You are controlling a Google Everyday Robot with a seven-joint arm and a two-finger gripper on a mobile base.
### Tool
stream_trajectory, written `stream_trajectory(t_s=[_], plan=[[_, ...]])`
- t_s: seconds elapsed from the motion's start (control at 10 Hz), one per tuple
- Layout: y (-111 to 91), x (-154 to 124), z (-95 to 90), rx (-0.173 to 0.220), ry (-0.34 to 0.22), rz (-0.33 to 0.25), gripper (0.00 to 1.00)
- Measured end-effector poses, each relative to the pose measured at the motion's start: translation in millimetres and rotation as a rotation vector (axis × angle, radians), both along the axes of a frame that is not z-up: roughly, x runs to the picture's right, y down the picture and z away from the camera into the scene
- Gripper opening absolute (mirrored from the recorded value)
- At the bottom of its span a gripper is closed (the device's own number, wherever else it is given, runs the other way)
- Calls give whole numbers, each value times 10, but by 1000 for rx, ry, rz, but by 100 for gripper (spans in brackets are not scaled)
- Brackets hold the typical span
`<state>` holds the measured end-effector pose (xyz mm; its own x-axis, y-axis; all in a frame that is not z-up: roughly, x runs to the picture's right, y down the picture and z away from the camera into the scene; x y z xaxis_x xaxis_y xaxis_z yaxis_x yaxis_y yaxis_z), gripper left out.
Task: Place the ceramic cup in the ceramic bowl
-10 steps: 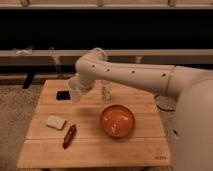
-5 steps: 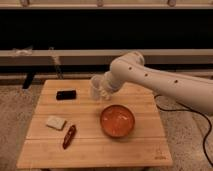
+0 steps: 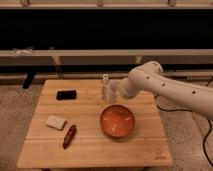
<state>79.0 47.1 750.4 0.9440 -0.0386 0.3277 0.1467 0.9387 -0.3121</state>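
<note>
The ceramic bowl [image 3: 117, 121], orange with a paler mottled inside, sits on the wooden table right of centre. A small whitish shape just behind it, at the gripper's tip, looks like the ceramic cup [image 3: 106, 93]; it is partly hidden by the gripper. My gripper [image 3: 112, 92] reaches in from the right and is right at the cup, just above the bowl's far rim. It holds the cup.
A slim pale bottle [image 3: 105, 80] stands right behind the cup. A black flat object [image 3: 66, 94] lies at the back left. A pale block [image 3: 56, 122] and a red-brown object [image 3: 69, 136] lie at the front left. The wooden table's [image 3: 145, 150] edges are near.
The arm has swung from the table's left side, near the black object, to the right. The gripper now sits with the cup by the bottle, behind the bowl.
</note>
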Motion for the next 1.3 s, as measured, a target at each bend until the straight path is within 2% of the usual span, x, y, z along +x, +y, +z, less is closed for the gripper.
stream_trajectory(t_s=[0.3, 0.5, 0.7, 0.8, 1.0, 1.1, 1.3], plan=[[274, 234, -32, 0, 56, -42, 0], [397, 285, -50, 11, 88, -73, 0], [515, 304, -31, 4, 108, -103, 1], [601, 267, 32, -13, 118, -124, 7], [728, 258, 144, -44, 141, -149, 27], [759, 254, 163, -59, 149, -158, 39], [807, 245, 186, -81, 156, -172, 57]])
